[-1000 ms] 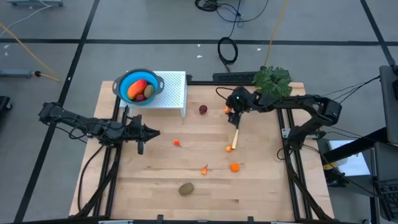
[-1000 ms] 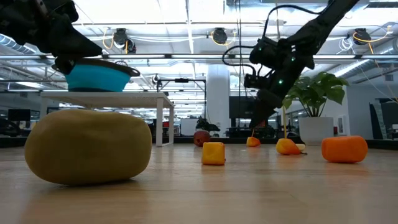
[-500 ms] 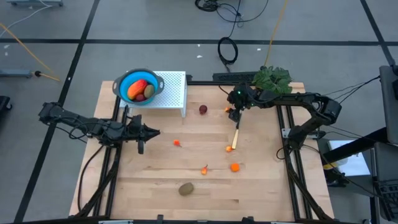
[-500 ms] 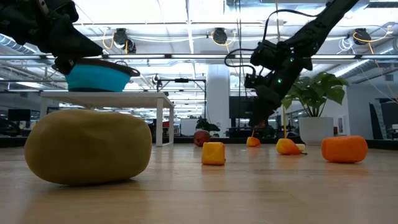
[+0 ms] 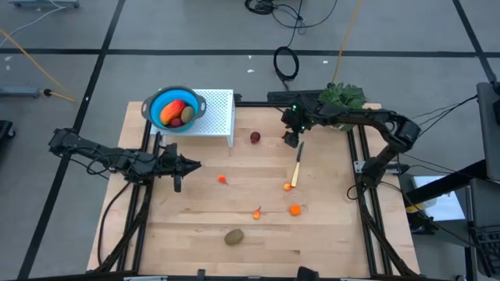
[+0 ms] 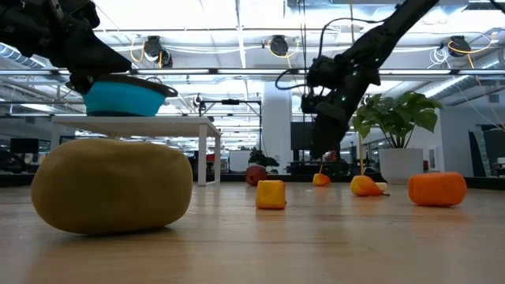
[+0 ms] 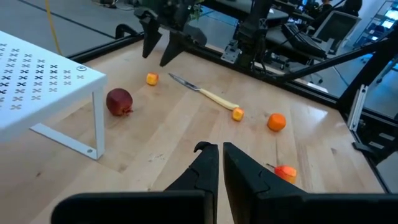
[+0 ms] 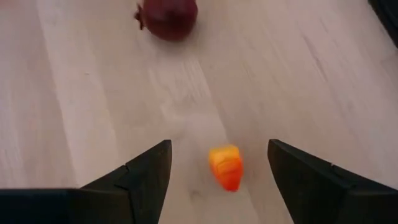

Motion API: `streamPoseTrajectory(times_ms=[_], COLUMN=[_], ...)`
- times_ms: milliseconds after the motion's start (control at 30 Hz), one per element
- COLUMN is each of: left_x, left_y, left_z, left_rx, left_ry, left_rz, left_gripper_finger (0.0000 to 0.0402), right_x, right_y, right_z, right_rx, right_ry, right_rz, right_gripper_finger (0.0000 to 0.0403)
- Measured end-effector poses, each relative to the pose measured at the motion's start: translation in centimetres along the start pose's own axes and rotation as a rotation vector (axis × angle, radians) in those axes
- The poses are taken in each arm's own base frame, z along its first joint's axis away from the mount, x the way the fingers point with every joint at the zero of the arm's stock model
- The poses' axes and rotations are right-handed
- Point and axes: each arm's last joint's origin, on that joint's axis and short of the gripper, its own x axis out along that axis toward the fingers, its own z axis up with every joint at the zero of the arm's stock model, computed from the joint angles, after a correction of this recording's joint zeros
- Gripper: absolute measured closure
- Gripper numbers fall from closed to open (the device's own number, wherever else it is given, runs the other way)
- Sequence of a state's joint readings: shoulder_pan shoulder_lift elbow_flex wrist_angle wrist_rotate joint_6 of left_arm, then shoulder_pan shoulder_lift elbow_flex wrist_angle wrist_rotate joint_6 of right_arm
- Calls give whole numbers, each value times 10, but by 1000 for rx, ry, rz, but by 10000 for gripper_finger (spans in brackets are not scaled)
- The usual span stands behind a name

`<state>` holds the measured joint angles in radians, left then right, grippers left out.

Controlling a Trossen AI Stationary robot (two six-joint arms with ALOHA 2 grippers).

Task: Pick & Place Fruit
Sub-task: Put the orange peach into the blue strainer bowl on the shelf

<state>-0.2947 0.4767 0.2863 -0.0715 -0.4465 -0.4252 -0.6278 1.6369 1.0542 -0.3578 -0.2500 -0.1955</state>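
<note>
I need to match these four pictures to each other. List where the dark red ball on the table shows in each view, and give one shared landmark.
High view: the dark red ball lies right of the white stand.
Low view: the ball sits far back, right of the stand's leg.
Left wrist view: the ball lies beside the stand's leg.
Right wrist view: the ball lies beyond the small orange piece.
Shared landmark: the orange piece, near the ball in all four views.

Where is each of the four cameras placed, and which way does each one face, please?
High view: overhead, looking straight down; both arms, pale wooden table.
Low view: tabletop height, facing the room; brown-green oval fruit up close, right arm above.
Left wrist view: over the shut left fingers, facing the yellow-handled knife.
Right wrist view: between the open right fingers, down at the small orange piece.
Shared by both wrist views: the dark red ball.
</note>
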Motion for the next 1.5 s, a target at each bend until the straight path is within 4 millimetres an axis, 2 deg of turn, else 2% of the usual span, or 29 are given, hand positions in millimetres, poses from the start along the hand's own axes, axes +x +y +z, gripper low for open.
streamPoseTrajectory(times_ms=[233,500,1000,1500], left_x=[0,0,0,0], left_y=[0,0,0,0], left_z=[0,0,-1,0], left_rx=[-4,1,4,3], left_ry=[0,2,5,5], left_rz=[0,0,2,2], left_gripper_finger=[380,380,380,380], right_x=[18,28,43,45], right_y=[-6,-9,-10,-8], right_z=[6,0,-4,-5], right_rx=[-57,-73,-106,-107], right_ry=[127,204,239,251], right_rz=[20,-32,-52,-47], right_gripper_finger=[142,142,144,217])
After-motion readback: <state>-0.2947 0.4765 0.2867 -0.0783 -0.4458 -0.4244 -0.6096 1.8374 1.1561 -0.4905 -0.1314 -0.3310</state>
